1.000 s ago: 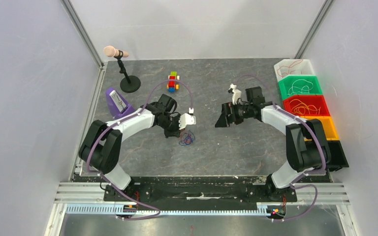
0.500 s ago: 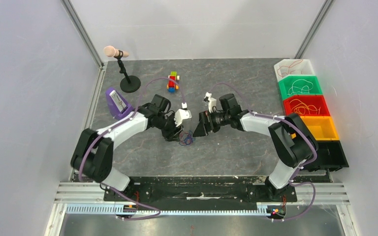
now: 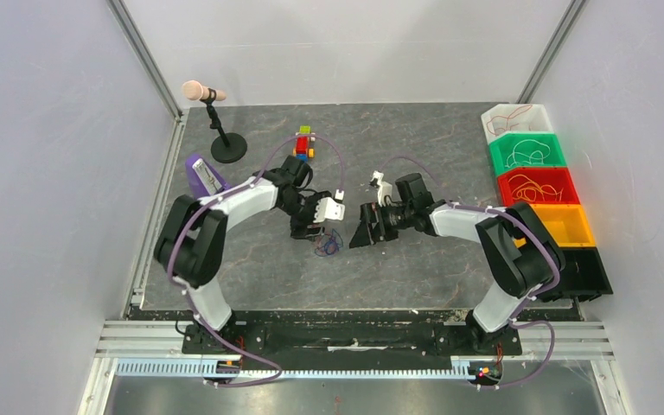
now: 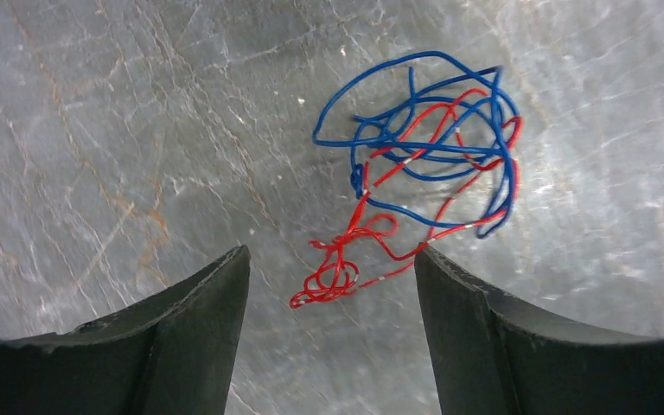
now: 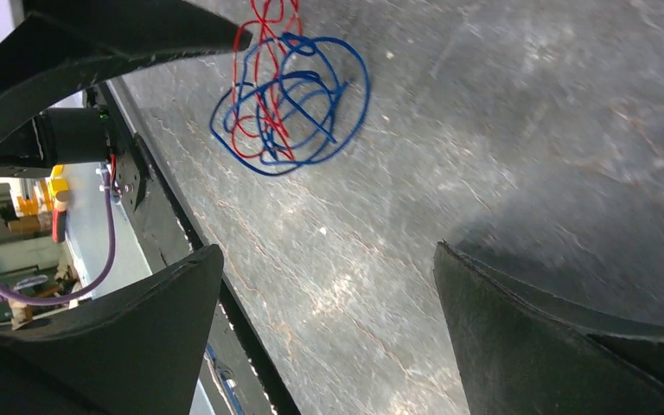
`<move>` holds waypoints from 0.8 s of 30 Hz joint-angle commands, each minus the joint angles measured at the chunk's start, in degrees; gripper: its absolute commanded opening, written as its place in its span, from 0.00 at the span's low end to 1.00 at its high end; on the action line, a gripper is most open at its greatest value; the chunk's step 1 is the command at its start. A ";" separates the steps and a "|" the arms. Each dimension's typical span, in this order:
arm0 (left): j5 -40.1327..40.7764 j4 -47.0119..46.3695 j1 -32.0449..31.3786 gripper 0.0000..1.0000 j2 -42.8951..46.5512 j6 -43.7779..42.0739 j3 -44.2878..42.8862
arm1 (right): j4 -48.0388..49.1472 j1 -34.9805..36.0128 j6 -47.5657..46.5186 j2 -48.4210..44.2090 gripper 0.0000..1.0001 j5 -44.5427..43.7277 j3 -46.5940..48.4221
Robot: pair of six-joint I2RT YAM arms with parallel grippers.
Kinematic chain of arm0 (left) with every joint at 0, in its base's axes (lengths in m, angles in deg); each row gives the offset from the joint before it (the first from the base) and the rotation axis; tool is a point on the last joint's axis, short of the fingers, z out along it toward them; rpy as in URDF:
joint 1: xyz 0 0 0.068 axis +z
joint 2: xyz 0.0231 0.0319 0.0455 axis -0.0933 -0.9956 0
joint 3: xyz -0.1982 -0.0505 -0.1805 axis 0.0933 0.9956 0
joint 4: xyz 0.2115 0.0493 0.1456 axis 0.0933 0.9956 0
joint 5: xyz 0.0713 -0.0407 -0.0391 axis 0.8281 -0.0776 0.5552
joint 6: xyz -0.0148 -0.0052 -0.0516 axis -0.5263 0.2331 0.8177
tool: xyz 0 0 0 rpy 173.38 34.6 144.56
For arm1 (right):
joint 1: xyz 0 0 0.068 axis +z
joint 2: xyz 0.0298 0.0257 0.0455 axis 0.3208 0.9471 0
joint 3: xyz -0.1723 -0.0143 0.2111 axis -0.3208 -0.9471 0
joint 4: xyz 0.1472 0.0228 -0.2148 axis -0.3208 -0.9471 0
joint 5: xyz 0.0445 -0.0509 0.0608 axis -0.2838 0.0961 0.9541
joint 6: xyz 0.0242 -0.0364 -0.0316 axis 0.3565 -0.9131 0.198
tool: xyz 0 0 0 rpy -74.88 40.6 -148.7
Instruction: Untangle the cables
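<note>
Red and blue cables [image 4: 424, 164] lay tangled on the desk [image 4: 95, 130]; my left hand [image 4: 330, 259] hung over them, spread apart, my right hand [image 5: 327, 251] tilted alongside, likewise spread.

Two tangled cables [image 4: 424, 164], five bins [image 3: 562, 225], one microphone [image 3: 203, 91], one toy car [image 3: 303, 144]

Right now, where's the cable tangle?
In the top view the cables lie left of centre, just on the near side of the open left claw, with the right claw to their right.
</note>
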State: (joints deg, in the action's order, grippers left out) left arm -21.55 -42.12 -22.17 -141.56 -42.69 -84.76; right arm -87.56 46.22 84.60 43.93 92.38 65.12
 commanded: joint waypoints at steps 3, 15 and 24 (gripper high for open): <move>2.45 9.75 -2.07 0.62 -8.34 -16.24 -8.84 | -1.58 -1.93 -0.63 -3.60 0.95 0.02 -0.60; -4.98 6.37 -2.31 0.02 -0.12 3.73 -3.71 | 10.72 -1.25 6.05 0.25 0.98 2.29 -2.62; -2.01 -7.53 -2.35 0.02 7.14 25.74 4.46 | 23.58 2.40 15.12 3.68 0.98 5.64 -2.67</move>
State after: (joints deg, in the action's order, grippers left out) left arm -23.06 -40.85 -24.47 -137.06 -30.82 -82.86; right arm -72.54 47.29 95.18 46.16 95.33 62.59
